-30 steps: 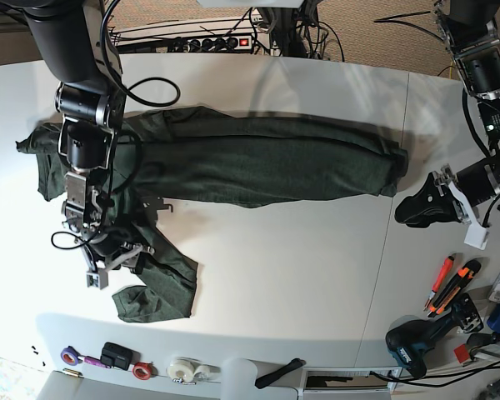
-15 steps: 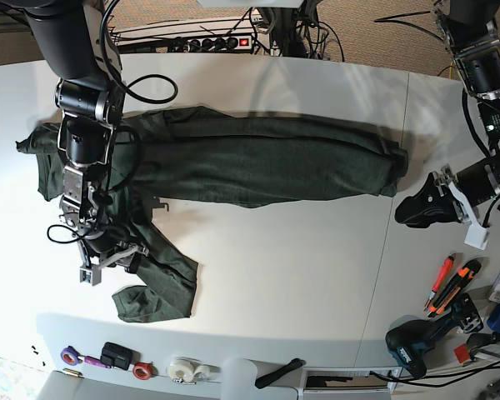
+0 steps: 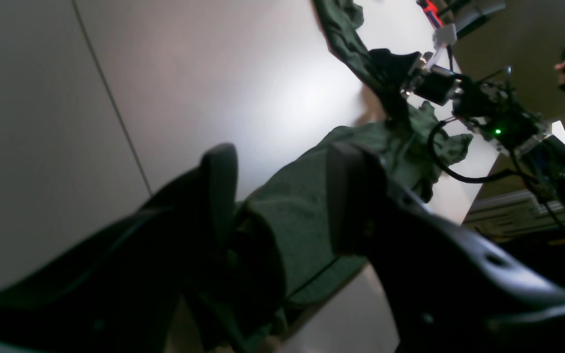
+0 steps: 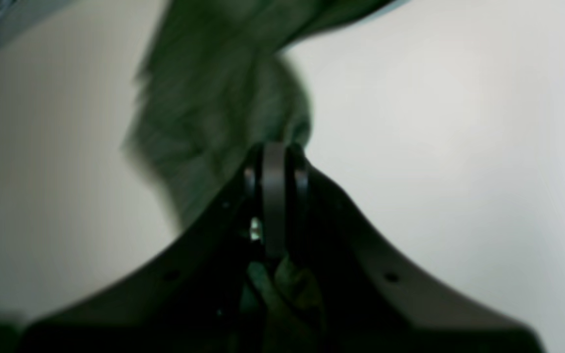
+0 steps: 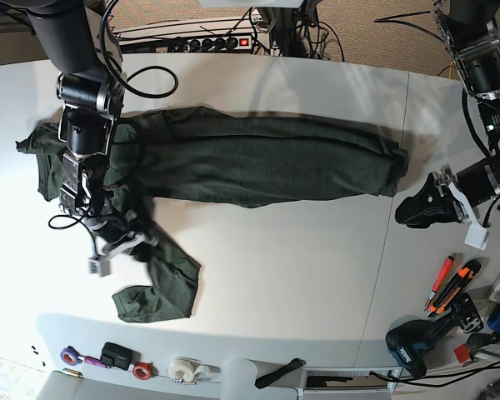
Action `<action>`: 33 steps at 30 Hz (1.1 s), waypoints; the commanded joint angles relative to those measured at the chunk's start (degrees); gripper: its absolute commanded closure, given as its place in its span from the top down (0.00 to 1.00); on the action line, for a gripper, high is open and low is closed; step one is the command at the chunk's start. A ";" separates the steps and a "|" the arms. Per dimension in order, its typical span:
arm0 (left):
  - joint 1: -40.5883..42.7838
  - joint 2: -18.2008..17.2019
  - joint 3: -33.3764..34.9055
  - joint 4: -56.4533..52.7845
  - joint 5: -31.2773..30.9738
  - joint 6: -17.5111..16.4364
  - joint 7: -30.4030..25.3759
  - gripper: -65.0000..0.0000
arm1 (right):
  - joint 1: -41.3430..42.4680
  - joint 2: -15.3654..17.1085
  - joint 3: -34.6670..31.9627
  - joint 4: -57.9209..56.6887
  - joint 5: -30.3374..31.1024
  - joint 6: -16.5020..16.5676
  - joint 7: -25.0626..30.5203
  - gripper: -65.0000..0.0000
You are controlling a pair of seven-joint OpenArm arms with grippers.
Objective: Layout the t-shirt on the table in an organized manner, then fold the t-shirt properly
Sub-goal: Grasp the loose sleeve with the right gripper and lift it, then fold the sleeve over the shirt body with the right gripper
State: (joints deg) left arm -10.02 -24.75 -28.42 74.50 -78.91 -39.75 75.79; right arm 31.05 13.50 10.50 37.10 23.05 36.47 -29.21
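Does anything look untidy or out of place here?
Yes. The t-shirt is not spread flat: it lies bunched in a long roll across the table, one part trailing down by the right end effector, which pinches the fabric.

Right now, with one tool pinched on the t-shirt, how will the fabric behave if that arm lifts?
Likely floppy: the t-shirt lies in soft folds and a twisted strip, so it should drape and trail. Probably light for its size, since the right tool has gathered only thin cloth. It may slide easily over the smooth table, dragging its far end rather than staying put.
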 commanded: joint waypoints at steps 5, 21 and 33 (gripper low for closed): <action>-1.07 -0.96 -0.37 0.87 -1.62 -0.25 -1.25 0.47 | -4.74 0.44 2.54 21.24 15.19 3.53 -13.79 0.00; -0.42 0.02 -0.33 0.87 -1.68 -0.25 -1.25 0.46 | -36.48 0.28 4.44 72.32 18.49 3.53 -26.01 0.00; -0.44 6.47 -0.26 0.87 -1.68 -0.25 -1.27 0.46 | -38.84 -8.24 4.04 72.28 14.53 3.53 -21.24 0.00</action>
State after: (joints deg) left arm -9.37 -17.34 -28.53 74.46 -78.74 -39.75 75.44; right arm -8.43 4.78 14.50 108.38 36.40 39.94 -52.03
